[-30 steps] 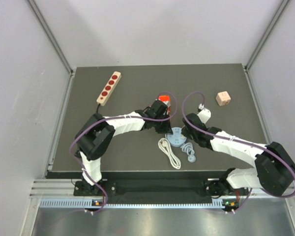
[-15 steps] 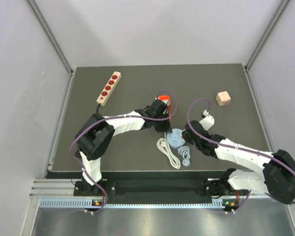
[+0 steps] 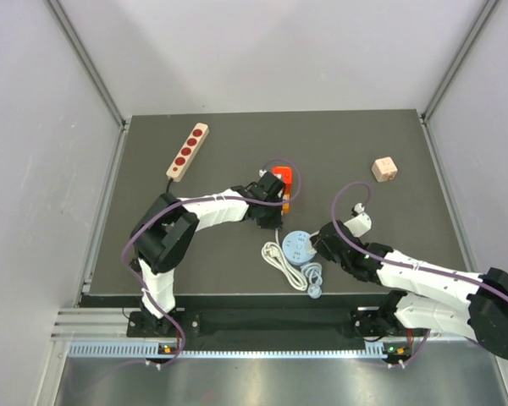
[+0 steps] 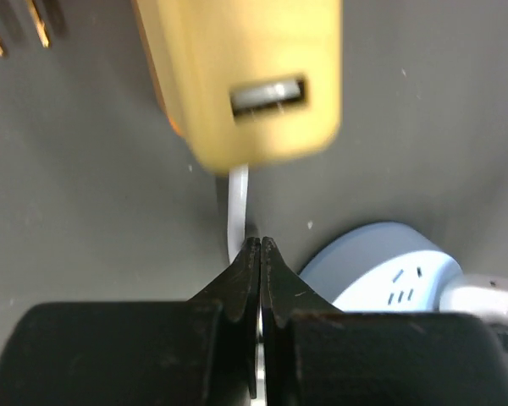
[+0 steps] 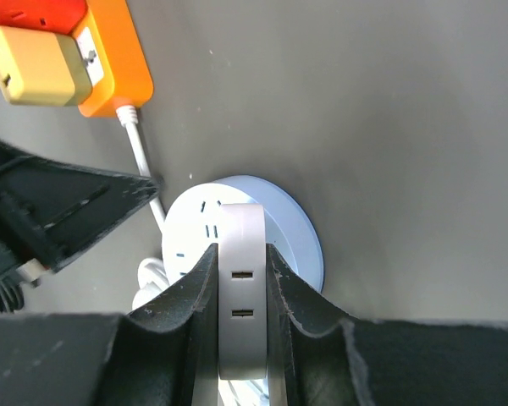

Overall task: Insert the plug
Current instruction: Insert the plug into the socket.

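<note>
Robot lab test cell: dark matte table boxed in by plain white panels, aluminium frame posts at 11 and 1 o'clock, slotted metal rail at 6 o'clock, arm bases bolted there.

Odds and ends on the dark table.
A wooden power strip with red sockets lies back left, a wooden cube back right, and a round blue socket hub nearer the front, with a looped white cable just beside it.

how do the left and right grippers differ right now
The left gripper is shut with fingertips touching and nothing seen between them; the right gripper is shut on the white bar of the round socket hub. The left points at the yellow adapter; the right points down at the hub. Both sit low over the table.
</note>
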You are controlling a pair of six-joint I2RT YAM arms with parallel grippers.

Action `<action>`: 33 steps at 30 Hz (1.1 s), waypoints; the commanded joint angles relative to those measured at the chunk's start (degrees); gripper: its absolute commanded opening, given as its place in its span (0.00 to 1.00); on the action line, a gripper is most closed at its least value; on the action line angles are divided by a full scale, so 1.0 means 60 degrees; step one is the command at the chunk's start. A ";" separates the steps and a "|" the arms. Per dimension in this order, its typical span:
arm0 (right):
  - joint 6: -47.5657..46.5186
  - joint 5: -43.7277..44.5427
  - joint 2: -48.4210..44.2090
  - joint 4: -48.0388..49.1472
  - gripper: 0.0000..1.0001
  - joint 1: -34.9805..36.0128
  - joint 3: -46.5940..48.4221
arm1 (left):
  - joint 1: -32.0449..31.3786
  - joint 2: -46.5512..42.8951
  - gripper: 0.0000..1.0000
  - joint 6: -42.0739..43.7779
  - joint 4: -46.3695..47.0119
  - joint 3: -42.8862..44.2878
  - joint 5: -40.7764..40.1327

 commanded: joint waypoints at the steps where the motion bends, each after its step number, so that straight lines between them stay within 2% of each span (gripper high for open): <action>1: -0.0052 -0.0886 0.0166 -0.2294 0.00 0.0320 -0.0613 | -0.0019 -0.1046 0.00 0.0181 -0.0350 0.0023 -0.0040; 6: -0.0023 -0.0784 0.0093 -0.2119 0.00 0.0320 -0.0613 | -0.0194 -0.1719 0.00 0.0020 0.0043 -0.0049 0.0780; 12: 0.0079 -0.0769 0.0063 -0.2030 0.00 0.0320 -0.0671 | -0.0486 -0.2015 0.00 -0.0609 0.1214 -0.1001 0.2070; 21: 0.0270 -0.0784 -0.0303 -0.2322 0.00 0.0335 -0.0774 | -0.0736 -0.1209 0.00 -0.0743 0.1480 -0.1866 0.1574; 33: 0.0519 -0.0608 -0.0055 -0.3976 0.00 0.0700 -0.0292 | -0.0722 -0.0564 0.00 -0.0377 0.0763 -0.2174 0.0504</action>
